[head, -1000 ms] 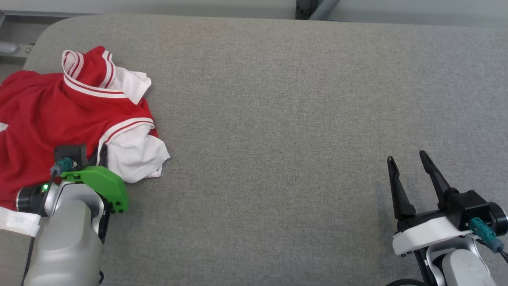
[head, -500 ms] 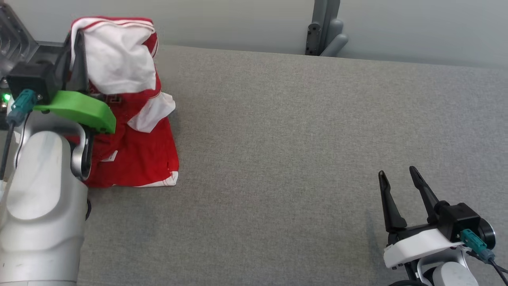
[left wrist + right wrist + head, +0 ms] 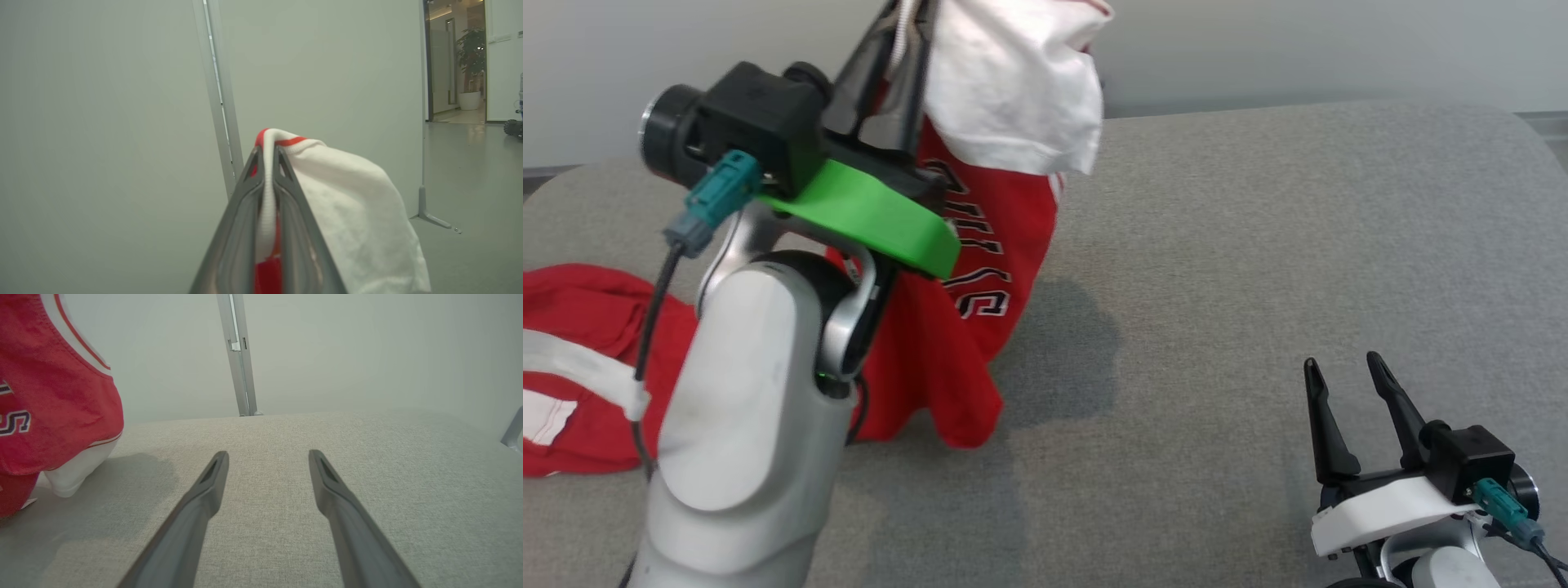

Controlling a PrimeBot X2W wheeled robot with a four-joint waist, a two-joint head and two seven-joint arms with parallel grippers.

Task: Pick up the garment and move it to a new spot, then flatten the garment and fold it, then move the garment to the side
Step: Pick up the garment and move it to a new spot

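Here our left end effector (image 3: 900, 33) is clamped on the garment (image 3: 980, 269), which hangs lengthwise straight below it, its lower end touching the tabletop (image 3: 1258, 245). Our right end effector (image 3: 1342, 361) rests well to the right, fingers apart, so the left arm is nearer.

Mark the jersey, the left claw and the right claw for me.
jersey (image 3: 931, 359), head view, red cloth below the lettering.
left claw (image 3: 267, 153), left wrist view, between fingertips shut on the striped edge.
right claw (image 3: 1342, 361), head view, gap between its open fingertips.
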